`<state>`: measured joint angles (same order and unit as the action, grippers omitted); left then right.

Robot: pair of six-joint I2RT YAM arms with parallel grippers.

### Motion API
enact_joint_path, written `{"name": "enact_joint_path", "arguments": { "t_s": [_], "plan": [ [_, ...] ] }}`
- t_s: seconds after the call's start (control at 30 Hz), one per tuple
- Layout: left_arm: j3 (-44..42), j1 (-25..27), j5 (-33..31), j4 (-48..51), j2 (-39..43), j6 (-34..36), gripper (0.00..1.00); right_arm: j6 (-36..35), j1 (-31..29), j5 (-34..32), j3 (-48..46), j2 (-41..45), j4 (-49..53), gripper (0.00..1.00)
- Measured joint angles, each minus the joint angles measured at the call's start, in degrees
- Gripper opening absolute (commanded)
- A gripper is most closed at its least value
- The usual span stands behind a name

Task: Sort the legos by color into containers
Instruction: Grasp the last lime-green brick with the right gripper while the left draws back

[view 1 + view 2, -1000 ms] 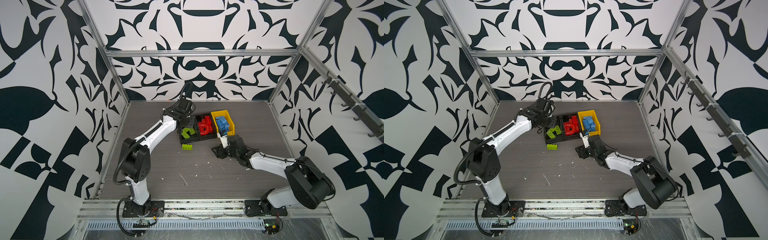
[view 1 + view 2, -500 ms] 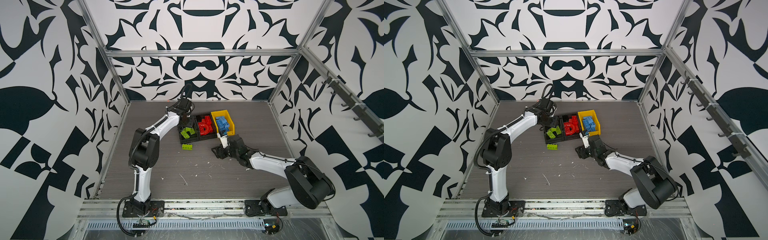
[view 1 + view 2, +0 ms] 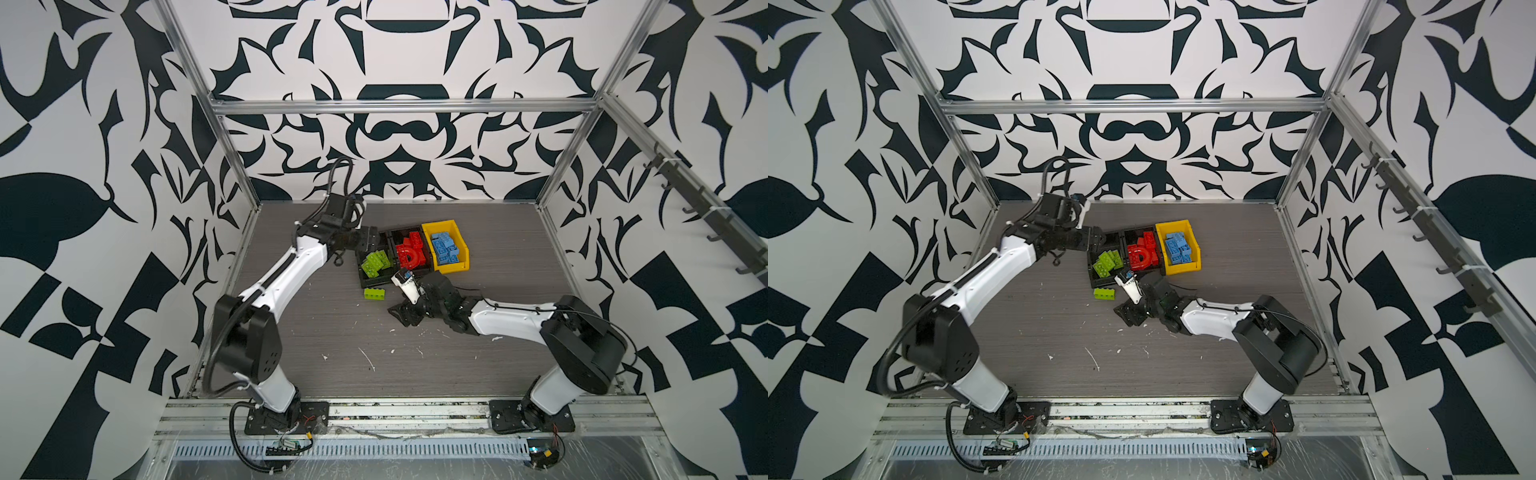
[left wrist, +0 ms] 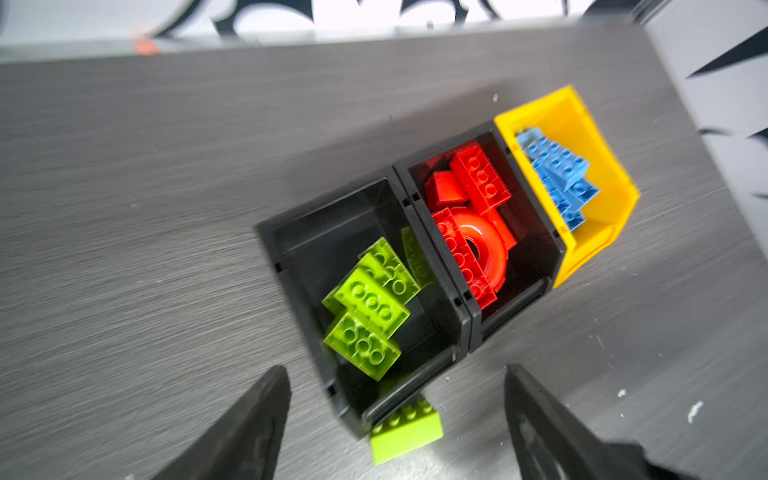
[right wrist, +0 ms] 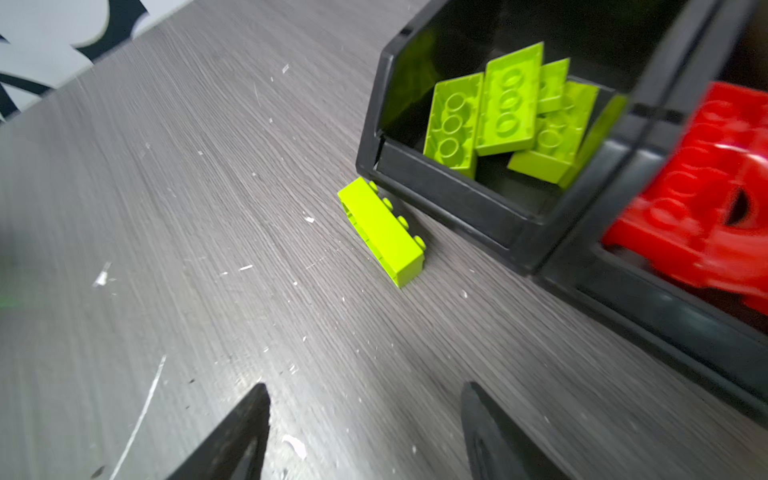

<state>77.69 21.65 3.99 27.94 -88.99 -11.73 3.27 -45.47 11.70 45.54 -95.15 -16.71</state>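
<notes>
Right wrist view — my right gripper hangs low over the table, jaws apart, empty. Ahead, the one loose green brick lies just beside the black bin of green bricks. Next, I judge: straddle it, close, lift it over the lip. Beyond, my left gripper, open and empty, hovers above that bin.
</notes>
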Motion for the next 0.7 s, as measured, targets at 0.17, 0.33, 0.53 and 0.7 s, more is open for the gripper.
{"name": "enact_joint_path", "arguments": {
  "t_s": [0.17,0.33,0.53,0.7],
  "plan": [
    [-17.64,-3.1,0.33,-4.83,16.98,-2.43,0.92,-1.62,-1.09,-0.44,3.91,-6.45,0.66,0.74],
    [-28.09,-3.41,0.0,-5.55,29.31,-4.26,1.0,-3.28,-1.44,-1.73,8.87,-12.04,1.68,0.75],
    [-34.1,-4.52,-1.31,-5.6,37.22,-5.2,1.0,-4.5,-1.46,-4.26,12.79,-16.26,1.97,0.75],
    [-35.21,-5.77,-1.62,-4.66,39.08,-5.2,1.0,-5.01,-1.46,-5.44,16.02,-18.97,1.68,0.75]
  ]
}}
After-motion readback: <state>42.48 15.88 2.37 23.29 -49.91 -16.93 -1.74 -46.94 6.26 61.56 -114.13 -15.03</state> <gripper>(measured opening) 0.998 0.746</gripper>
